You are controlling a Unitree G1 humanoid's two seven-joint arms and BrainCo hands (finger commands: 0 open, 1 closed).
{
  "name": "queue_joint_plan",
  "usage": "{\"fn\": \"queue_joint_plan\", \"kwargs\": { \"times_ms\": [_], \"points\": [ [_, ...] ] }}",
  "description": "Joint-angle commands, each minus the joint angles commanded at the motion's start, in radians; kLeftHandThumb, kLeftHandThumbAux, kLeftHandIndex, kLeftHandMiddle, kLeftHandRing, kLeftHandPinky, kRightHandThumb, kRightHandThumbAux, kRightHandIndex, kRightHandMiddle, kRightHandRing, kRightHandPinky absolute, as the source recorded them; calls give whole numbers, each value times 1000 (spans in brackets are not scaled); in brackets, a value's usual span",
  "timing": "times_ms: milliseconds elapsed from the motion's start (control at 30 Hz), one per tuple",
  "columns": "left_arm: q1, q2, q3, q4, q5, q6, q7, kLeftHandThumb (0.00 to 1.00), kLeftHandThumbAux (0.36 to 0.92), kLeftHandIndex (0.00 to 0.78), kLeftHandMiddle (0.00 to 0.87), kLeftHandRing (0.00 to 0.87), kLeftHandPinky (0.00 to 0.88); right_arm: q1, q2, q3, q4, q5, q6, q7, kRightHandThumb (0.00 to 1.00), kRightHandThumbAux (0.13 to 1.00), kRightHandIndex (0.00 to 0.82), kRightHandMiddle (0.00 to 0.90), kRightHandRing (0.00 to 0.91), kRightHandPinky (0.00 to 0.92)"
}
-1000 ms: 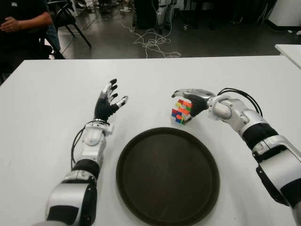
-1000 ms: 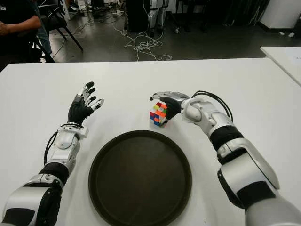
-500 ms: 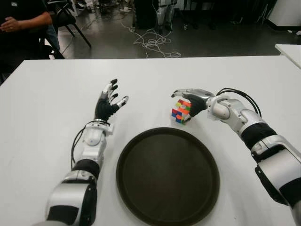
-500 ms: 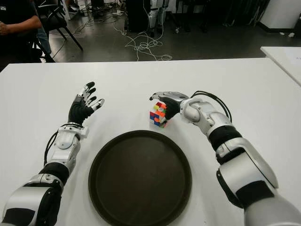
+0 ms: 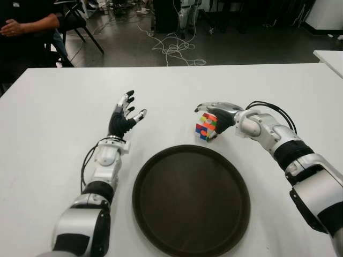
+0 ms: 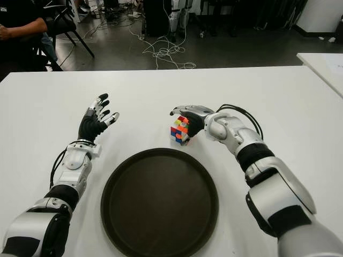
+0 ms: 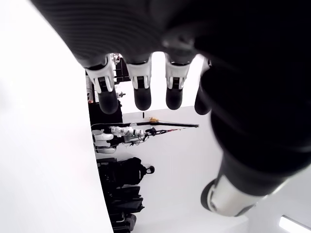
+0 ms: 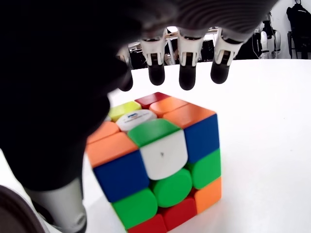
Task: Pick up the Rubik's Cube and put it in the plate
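Rubik's Cube sits on the white table just right of centre in the eye views, close above the upper right rim of the dark round plate, which takes up the lower middle of the frame. In the right wrist view its bottom face appears flat on the tabletop, so it is not yet lifted.

At the cube's right side is the right hand, palm against or very near that side, with its fingers stretched out over the top and still apart, not clamped on anything; the thumb shows low beside the cube.

The step in hand looks like closing the grasp. To do it well, the fingers should curl down the far face while the thumb presses the near one, squarely on flat faces, not on an edge, so the cube does not twist or skid away. A firm pinch should come before any lift, then a short carry down onto the plate.

Left of the plate, the left hand shows open and idle, fingers spread upward.
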Motion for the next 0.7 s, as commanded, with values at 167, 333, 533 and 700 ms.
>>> {"fn": "queue_joint_plan", "kwargs": {
  "times_ms": [167, 333, 533, 700],
  "points": [
    [0, -1, 0, 0, -5, 3, -3, 0, 783, 30, 43, 7, 0, 2, 2, 5, -3, -3, 9, 2, 0, 784, 66, 84, 91, 81],
    [1, 0, -4, 1, 0, 1, 2, 0, 777, 26, 39, 3, 0, 5, 6, 14, -6, -9, 23, 4, 0, 801, 61, 73, 84, 80],
    [2, 2, -5, 0, 2, -6, 6, 0, 783, 28, 45, 12, 0, 9, 14, 22, -3, -10, 30, 14, 0, 810, 65, 74, 84, 82],
    [2, 2, -4, 1, -1, -4, 6, 0, 785, 29, 47, 11, 0, 8, 17, 31, 1, -15, 32, 23, 0, 807, 66, 79, 84, 76]
  ]
}}
